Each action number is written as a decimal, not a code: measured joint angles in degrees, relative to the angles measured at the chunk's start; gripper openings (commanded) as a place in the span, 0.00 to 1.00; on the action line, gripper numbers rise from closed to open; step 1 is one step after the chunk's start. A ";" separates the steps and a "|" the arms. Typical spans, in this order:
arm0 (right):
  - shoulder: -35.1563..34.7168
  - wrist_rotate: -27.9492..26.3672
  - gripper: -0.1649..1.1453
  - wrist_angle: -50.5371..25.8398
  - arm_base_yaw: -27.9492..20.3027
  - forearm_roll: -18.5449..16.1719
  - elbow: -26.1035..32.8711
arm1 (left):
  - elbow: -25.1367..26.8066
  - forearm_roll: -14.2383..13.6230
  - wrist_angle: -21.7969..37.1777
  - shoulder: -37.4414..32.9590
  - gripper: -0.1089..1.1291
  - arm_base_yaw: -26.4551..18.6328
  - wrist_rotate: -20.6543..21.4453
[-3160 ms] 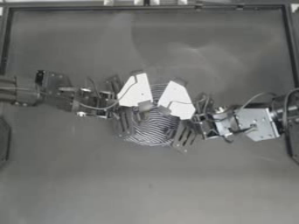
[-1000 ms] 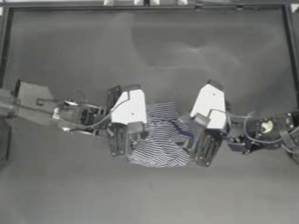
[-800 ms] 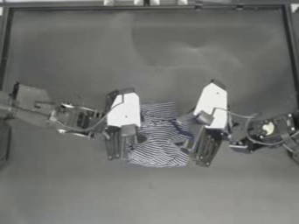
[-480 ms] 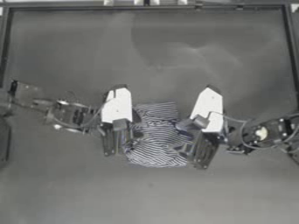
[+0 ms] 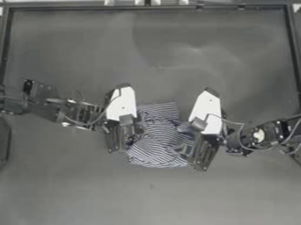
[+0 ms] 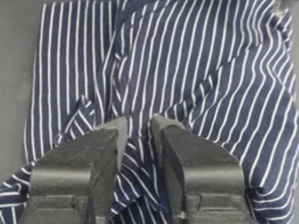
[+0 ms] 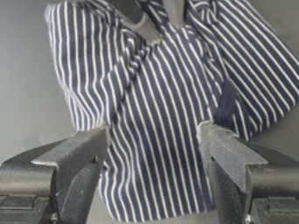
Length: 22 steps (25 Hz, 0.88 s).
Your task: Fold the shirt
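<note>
The striped shirt [image 5: 157,134] lies crumpled in a small heap at the middle of the table. My left gripper [image 5: 117,141] stands at its left edge, with the jaws nearly together and a fold of striped cloth [image 6: 175,65] loose between them; the left gripper [image 6: 138,127] shows this up close. At the heap's right edge my right gripper [image 5: 199,154] points down, and this right gripper [image 7: 153,131] is wide open, one finger on each side of the shirt [image 7: 158,87]. The collar is hidden.
Bare dark table [image 5: 153,52] surrounds the heap on all sides. A raised frame [image 5: 147,6] runs along the far edge and both side edges. In the right wrist view the left arm's jaws show at the shirt's far edge.
Both grippers have swung from leaning over the heap to pointing down at its sides and have shifted toward the table's near edge. The shirt has been drawn into a longer, narrower bundle.
</note>
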<state>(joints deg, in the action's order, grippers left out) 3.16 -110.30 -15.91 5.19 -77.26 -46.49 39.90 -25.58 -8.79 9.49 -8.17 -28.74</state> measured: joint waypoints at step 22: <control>1.67 0.88 0.83 -0.26 -3.60 -4.31 0.26 | -3.25 -1.05 8.79 -11.25 0.65 2.90 2.20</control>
<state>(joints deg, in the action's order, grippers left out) 4.83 -109.42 -16.17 1.58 -81.56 -46.23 36.65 -26.63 0.00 -1.76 -5.27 -26.54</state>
